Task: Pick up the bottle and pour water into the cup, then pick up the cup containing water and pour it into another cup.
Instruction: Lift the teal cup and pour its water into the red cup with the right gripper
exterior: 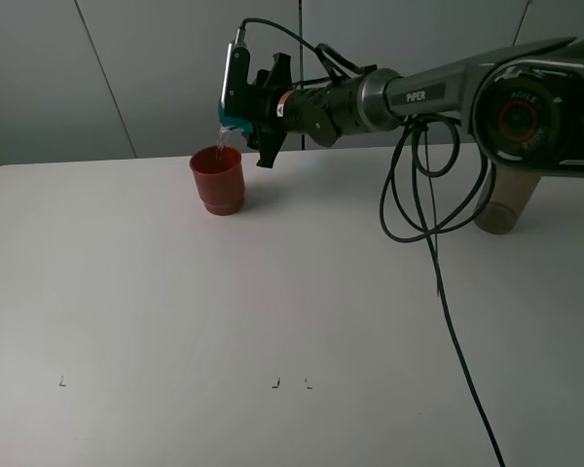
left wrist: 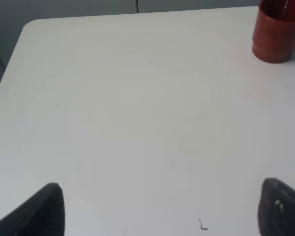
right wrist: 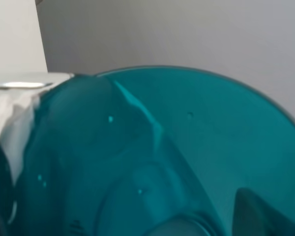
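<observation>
gripping teal cup (exterior: 230,121), right hand (exterior: 237,97) hides most; bottle (exterior: 501,212) half behind arm (exterior: 419,92).

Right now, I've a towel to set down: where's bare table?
Bare: the table in front of the red cup, left of the hanging cable. Crowded: the back, where the right hand tips the teal cup over the red cup, and by the bottle, far right.

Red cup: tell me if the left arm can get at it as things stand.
Probably yes: only bare table lies between the open left gripper and the red cup. But the right gripper tips the teal cup just above it, so a side approach only.
</observation>
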`<act>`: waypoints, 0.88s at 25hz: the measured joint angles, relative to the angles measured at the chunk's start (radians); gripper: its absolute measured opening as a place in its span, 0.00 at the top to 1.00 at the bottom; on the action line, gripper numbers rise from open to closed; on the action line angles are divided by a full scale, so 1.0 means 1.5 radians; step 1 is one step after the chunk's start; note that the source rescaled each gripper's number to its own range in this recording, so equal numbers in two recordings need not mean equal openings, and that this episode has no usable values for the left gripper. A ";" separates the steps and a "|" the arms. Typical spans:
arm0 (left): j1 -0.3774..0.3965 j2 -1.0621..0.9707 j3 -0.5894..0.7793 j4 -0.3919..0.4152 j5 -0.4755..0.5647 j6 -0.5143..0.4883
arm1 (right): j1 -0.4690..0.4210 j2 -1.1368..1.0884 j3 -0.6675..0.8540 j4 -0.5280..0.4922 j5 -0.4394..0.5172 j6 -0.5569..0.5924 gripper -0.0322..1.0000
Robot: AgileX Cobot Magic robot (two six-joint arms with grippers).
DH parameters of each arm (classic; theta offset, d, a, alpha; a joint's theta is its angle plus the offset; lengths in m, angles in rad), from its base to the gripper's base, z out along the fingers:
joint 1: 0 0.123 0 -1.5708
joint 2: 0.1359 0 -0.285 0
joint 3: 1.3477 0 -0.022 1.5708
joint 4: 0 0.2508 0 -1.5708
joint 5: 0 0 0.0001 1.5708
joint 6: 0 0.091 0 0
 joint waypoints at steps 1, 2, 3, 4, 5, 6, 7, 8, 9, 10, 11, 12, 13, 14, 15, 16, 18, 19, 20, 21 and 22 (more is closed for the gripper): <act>0.000 0.000 0.000 0.000 0.000 0.000 | 0.000 0.000 0.000 0.000 0.000 -0.004 0.96; 0.000 0.000 0.000 0.000 0.000 0.000 | 0.000 0.000 0.000 0.000 0.000 -0.010 0.96; 0.000 0.000 0.000 0.000 0.000 0.000 | 0.000 0.000 0.000 0.000 0.000 -0.019 0.96; 0.000 0.000 0.000 0.000 0.000 0.000 | 0.000 0.000 0.000 0.000 0.000 -0.028 0.96; 0.000 0.000 0.000 0.000 0.000 0.000 | 0.000 0.000 0.000 0.000 0.000 -0.037 0.96; 0.000 0.000 0.000 0.000 0.000 0.000 | 0.000 0.000 0.000 0.000 0.000 -0.047 0.96; 0.000 0.000 0.000 0.000 0.000 0.000 | 0.000 0.000 0.000 0.000 0.000 -0.056 0.96; 0.000 0.000 0.000 0.000 0.000 0.000 | 0.000 0.000 0.000 0.000 0.000 -0.062 0.96; 0.000 0.000 0.000 0.000 0.000 0.000 | 0.000 0.000 0.000 0.000 0.000 -0.067 0.96; 0.000 0.000 0.000 0.000 0.000 0.000 | 0.000 0.000 0.000 0.000 0.000 -0.074 0.96; 0.000 0.000 0.000 0.000 0.000 0.000 | 0.000 0.000 0.000 0.000 0.000 -0.080 0.96; 0.000 0.000 0.000 0.000 0.000 0.000 | 0.000 0.000 0.000 0.000 0.000 -0.083 0.96; 0.000 0.000 0.000 0.000 0.000 0.000 | 0.000 0.000 0.000 0.000 0.000 -0.085 0.96; 0.000 0.000 0.000 0.000 0.000 0.000 | 0.000 0.000 0.000 0.000 0.000 -0.089 0.96; 0.000 0.000 0.000 0.000 0.000 0.000 | 0.000 0.000 0.000 0.000 0.000 -0.093 0.96; 0.000 0.000 0.000 0.000 0.000 0.000 | 0.000 0.000 0.000 0.000 0.000 -0.102 0.96; 0.000 0.000 0.000 0.000 0.000 0.000 | 0.002 0.000 0.000 0.000 0.000 -0.115 0.96; 0.000 0.000 0.000 0.000 0.000 0.000 | 0.002 0.000 0.000 0.000 0.000 -0.120 0.96; 0.000 0.000 0.000 0.000 0.000 0.000 | 0.002 0.000 0.000 0.000 0.000 -0.125 0.96; 0.000 0.000 0.000 0.000 0.000 0.000 | 0.002 0.000 0.000 0.000 0.000 -0.133 0.96; 0.000 0.000 0.000 0.000 0.000 0.000 | 0.003 0.000 0.000 0.000 0.000 -0.136 0.96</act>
